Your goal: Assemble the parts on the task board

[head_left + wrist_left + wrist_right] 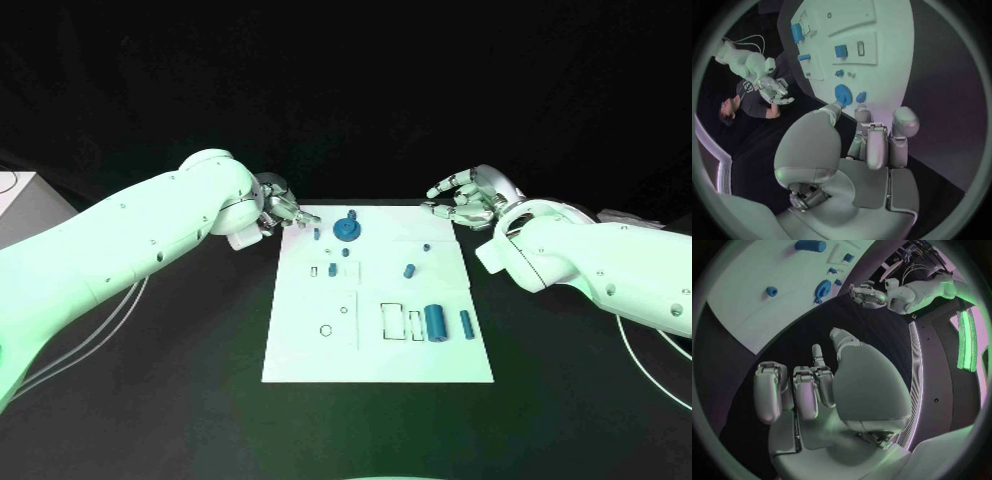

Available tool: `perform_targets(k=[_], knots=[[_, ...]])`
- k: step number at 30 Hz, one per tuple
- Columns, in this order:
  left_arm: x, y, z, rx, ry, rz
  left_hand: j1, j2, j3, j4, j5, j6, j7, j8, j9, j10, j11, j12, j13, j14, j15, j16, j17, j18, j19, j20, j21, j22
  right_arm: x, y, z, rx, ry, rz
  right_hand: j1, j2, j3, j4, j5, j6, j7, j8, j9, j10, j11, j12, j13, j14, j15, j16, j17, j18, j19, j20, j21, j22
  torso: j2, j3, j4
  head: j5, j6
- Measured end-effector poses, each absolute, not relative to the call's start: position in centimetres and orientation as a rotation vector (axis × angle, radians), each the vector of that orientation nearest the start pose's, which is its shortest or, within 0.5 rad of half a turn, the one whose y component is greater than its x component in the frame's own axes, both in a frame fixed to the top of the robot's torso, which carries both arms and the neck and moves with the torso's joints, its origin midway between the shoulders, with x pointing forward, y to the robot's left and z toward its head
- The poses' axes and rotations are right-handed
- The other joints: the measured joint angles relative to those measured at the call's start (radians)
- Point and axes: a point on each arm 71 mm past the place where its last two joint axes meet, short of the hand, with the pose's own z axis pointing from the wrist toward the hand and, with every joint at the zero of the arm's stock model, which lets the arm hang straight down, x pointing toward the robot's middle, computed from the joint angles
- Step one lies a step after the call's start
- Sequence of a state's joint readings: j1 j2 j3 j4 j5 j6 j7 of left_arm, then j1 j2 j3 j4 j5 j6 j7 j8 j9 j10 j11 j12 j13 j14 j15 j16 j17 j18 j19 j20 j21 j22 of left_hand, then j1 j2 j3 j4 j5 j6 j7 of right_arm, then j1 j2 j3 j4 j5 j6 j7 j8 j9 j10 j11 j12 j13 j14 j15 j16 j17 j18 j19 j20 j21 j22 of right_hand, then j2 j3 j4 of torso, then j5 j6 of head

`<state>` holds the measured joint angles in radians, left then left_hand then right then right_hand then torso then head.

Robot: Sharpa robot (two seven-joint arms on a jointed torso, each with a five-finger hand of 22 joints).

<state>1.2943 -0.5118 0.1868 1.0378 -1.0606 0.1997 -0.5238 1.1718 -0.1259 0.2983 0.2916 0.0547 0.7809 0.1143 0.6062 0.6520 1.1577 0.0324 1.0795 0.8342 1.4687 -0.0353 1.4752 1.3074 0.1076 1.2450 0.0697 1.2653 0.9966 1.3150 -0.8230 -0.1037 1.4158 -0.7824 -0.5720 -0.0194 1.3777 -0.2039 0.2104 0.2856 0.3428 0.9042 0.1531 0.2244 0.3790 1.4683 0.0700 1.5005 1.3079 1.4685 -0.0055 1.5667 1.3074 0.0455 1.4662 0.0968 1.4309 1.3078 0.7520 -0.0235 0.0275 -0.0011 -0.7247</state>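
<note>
Head view. The task board (378,300) lies flat at the table's middle. The round blue gear (346,230) sits at the board's far edge, a small blue peg (317,235) just beside it toward the left hand (274,208). Further parts: a small stub (410,269) mid-board, and two cylinders (434,323) lying on their sides on the board's near right. Judged by appearance, these are light, rigid plastic pieces, smooth and liable to slip or roll; the gear is best pinched across its rim or hub, the cylinders across their sides. The left hand hovers at the board's far left corner, fingers partly curled, nothing seen in them. The right hand (464,199) hangs off the board's far right corner, fingers bent, holding nothing.

Left wrist view. The left hand's fingers (878,145) lie loosely curled, thumb extended toward the gear (843,94) at the board edge, no contact evident.

Right wrist view. The right hand's fingers (795,392) are folded inward, separate, over bare table, well apart from the board (754,315).
</note>
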Motion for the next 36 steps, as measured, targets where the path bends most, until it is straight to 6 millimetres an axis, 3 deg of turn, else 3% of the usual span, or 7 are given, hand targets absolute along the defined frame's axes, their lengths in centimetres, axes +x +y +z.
perform_targets(k=[15,36], knots=[[60.7,18.9,-14.1,-0.468,2.116,-0.427,0.012,-0.004,0.014,-0.001,0.000,0.000,0.000,-0.005,-0.008,0.000,0.000,0.004,0.004,0.000,0.000,0.000,0.000,0.000,0.004,0.004,0.000,0.006,52.3,-24.0,-14.9,0.539,1.493,0.817,-0.004,-0.004,0.000,0.000,0.000,-0.003,0.003,0.000,0.000,0.000,0.000,0.000,0.000,0.000,0.000,0.000,0.000,0.000,0.000,0.000,0.000,0.000,0.022,-0.0035,-0.0024,0.004,0.017],[60.6,18.3,-14.1,-0.457,2.123,-0.439,0.012,-0.004,0.022,0.002,0.000,0.005,-0.003,-0.005,-0.012,0.004,0.004,0.016,0.013,-0.004,0.004,0.003,0.000,0.000,0.008,0.007,0.008,0.018,52.3,-23.9,-14.9,0.536,1.492,0.819,-0.004,-0.004,0.000,0.000,0.000,-0.003,0.003,0.000,0.001,0.000,0.000,0.000,0.000,0.000,0.000,0.000,0.000,0.000,0.000,0.000,0.000,0.000,0.028,-0.0037,-0.0020,0.002,0.010]])
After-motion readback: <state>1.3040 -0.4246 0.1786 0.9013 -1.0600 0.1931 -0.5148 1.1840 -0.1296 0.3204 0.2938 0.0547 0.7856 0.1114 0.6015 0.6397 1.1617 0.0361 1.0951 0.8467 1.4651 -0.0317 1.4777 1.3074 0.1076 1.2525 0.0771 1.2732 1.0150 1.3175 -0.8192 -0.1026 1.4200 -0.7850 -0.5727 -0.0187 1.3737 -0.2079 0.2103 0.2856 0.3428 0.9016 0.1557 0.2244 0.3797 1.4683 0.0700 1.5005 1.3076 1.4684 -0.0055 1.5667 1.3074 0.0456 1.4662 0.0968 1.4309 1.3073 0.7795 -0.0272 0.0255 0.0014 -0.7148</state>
